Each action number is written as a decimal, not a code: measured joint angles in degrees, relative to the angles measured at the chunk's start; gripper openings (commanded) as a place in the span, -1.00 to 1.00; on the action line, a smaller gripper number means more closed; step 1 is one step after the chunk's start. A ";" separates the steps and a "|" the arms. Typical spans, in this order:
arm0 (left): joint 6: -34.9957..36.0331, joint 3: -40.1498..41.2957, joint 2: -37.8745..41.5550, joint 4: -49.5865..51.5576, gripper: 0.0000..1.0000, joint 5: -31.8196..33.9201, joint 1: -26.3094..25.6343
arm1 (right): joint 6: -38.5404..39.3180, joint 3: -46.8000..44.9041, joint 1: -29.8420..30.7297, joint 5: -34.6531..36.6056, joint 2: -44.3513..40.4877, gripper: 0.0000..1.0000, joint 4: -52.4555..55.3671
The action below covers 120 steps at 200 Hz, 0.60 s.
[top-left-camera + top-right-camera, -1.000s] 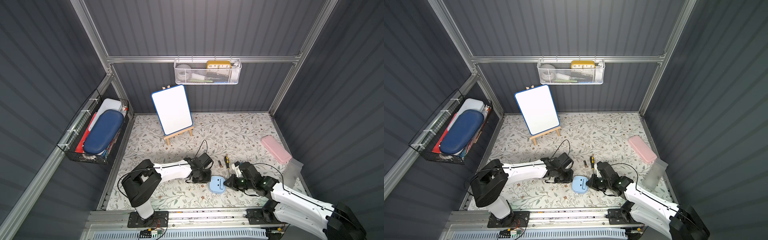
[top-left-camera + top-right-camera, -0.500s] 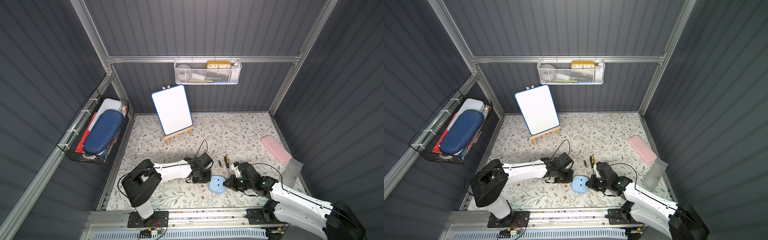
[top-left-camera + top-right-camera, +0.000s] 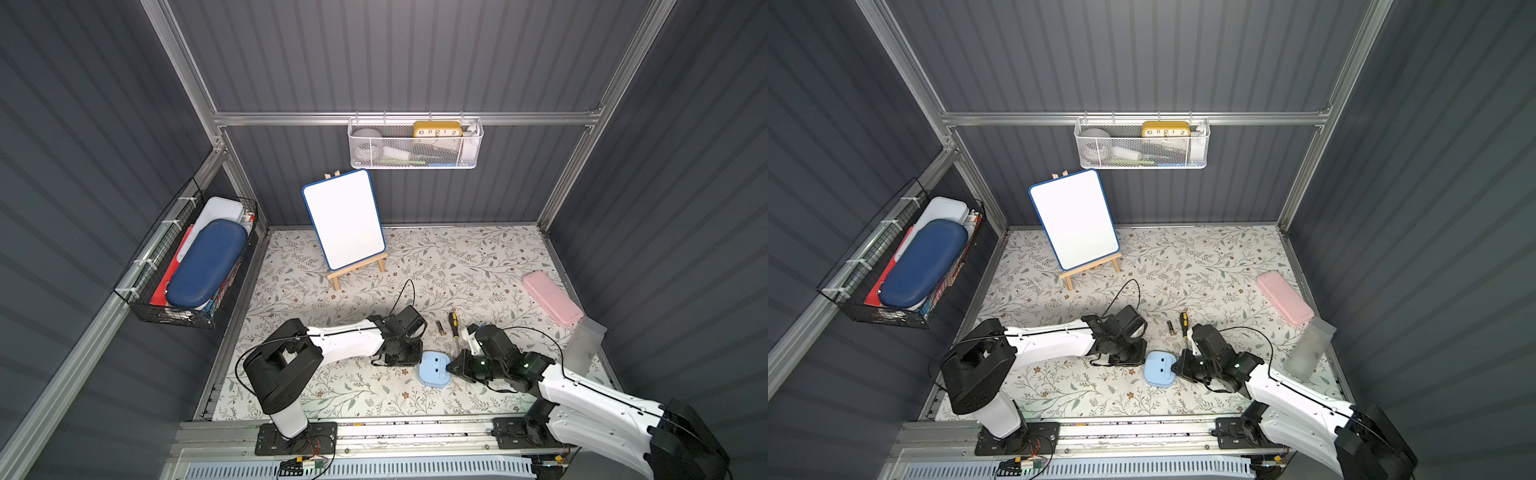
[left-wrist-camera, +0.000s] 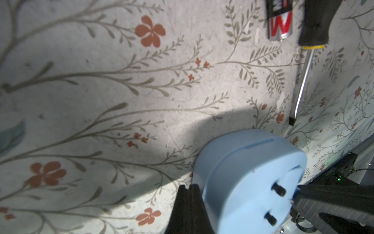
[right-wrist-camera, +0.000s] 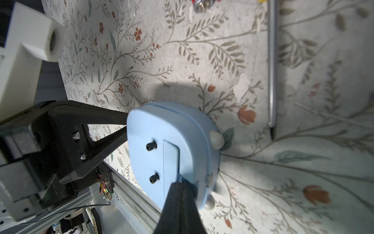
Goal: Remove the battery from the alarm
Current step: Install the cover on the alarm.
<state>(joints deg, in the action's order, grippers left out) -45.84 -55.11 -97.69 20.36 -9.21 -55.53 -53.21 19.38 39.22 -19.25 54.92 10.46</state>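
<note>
Fingers (image 5: 178, 202) pinched together, left and right; light-blue alarm (image 3: 433, 368) lies face-down, knobs (image 5: 151, 145) up.

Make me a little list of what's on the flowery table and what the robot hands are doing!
alarm: light blue, lying back up on the mat
battery: on the mat beside the screwdriver, apart from the alarm
left gripper: shut, tips at the alarm's side
right gripper: shut, tips on the alarm's back by the cover edge
</note>
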 measured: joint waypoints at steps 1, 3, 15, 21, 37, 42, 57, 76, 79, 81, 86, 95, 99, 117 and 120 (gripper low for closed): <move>0.00 0.00 0.00 0.00 -1.00 0.00 0.00 | 0.00 0.00 0.00 0.00 0.00 -1.00 0.00; 0.00 0.00 0.00 0.00 -1.00 0.00 0.00 | -0.02 0.00 0.00 0.00 0.04 -1.00 -0.07; 0.00 0.00 0.00 0.02 -1.00 0.00 0.00 | -0.15 0.00 0.00 -0.02 0.26 -1.00 -0.22; 0.00 0.00 0.00 0.02 -1.00 0.02 0.00 | -0.17 0.00 0.00 -0.04 0.33 -1.00 -0.33; 0.00 0.00 0.00 0.04 -1.00 0.04 0.00 | -0.33 0.00 0.04 -0.07 0.46 -1.00 -0.46; 0.02 0.00 0.00 0.04 -1.00 0.07 0.00 | -0.33 0.00 0.04 -0.07 0.50 -1.00 -0.50; 0.02 0.00 0.00 0.09 -1.00 0.11 0.00 | -0.33 0.09 0.07 -0.09 0.68 -0.96 -0.59; 0.02 0.00 0.00 0.09 -1.00 0.13 0.00 | -0.37 0.13 0.28 0.09 0.68 -0.77 -0.52; 0.02 0.00 0.00 0.09 -1.00 0.13 0.00 | -0.24 0.17 0.31 0.04 0.68 -0.75 -0.50; 0.02 0.00 0.00 0.09 -1.00 0.13 0.00 | -0.20 0.17 0.33 0.07 0.68 -0.74 -0.50; 0.02 0.00 0.00 0.09 -1.00 0.13 0.00 | -0.09 0.33 0.39 0.11 0.68 -0.69 -0.35; 0.04 -0.02 0.00 0.07 -1.00 0.07 0.00 | 0.07 0.57 0.52 0.22 0.68 -0.62 -0.17; 0.04 -0.02 0.00 0.07 -1.00 0.04 0.00 | -0.04 0.70 0.61 0.31 0.68 -0.60 -0.02; 0.07 -0.07 0.00 0.02 -1.00 -0.04 0.00 | 0.20 1.14 0.74 0.52 0.66 -0.56 0.46; 0.07 -0.09 0.00 0.04 -1.00 -0.04 0.00 | 0.24 1.16 0.76 0.46 0.63 -0.56 0.52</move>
<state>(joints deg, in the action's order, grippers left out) -45.78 -55.20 -97.69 20.40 -9.26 -55.53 -52.97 20.53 39.99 -18.79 55.55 10.98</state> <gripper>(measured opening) 0.045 0.216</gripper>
